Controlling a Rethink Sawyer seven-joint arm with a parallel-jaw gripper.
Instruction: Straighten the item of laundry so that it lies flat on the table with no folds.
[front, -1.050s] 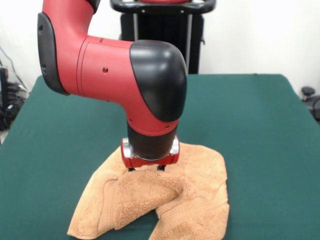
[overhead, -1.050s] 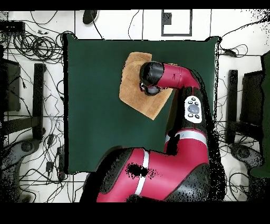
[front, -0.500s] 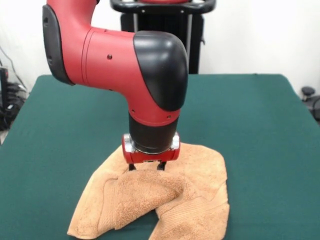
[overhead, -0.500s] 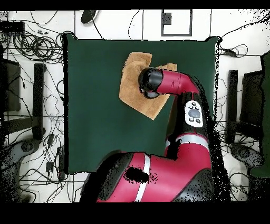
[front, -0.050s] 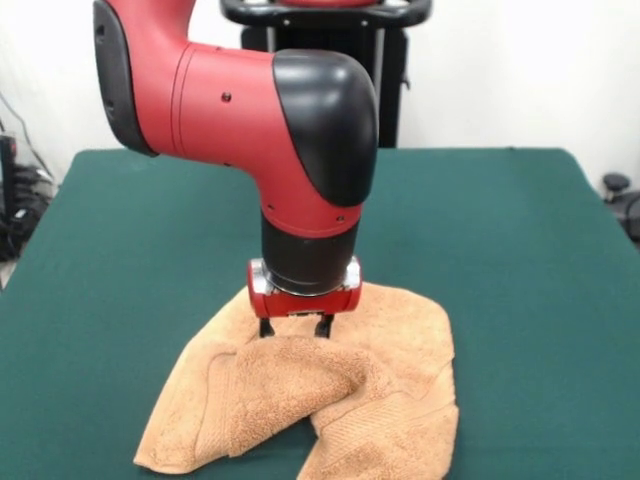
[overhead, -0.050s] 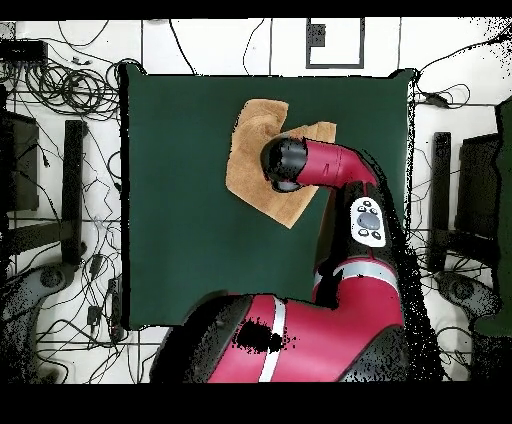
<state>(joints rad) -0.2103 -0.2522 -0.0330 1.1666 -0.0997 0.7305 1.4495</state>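
The item of laundry (front, -0.050s: 345, 405), a peach terry towel, lies crumpled near the front edge of the green table (front, -0.050s: 500, 250), with one thick fold rolled across its middle and a corner turned over. My gripper (front, -0.050s: 294, 330) hangs straight down just above that fold, its two dark fingers (front, -0.050s: 265, 328) spread apart and open, with nothing between them. In the overhead view the towel (overhead, -0.050s: 250, 170) shows at the table's (overhead, -0.050s: 180, 220) upper middle. There the arm's black wrist covers the towel's right part and hides the gripper.
The red arm (front, -0.050s: 250, 110) bends over the table's middle and blocks the ground behind the towel. Wide green tabletop stretches left and right of the towel. Cables and stands (overhead, -0.050s: 60, 100) lie on the floor around the table.
The gripper has tilted a little, so more of its fingers shows. The arm's elbow has shifted slightly. The towel's shape looks the same.
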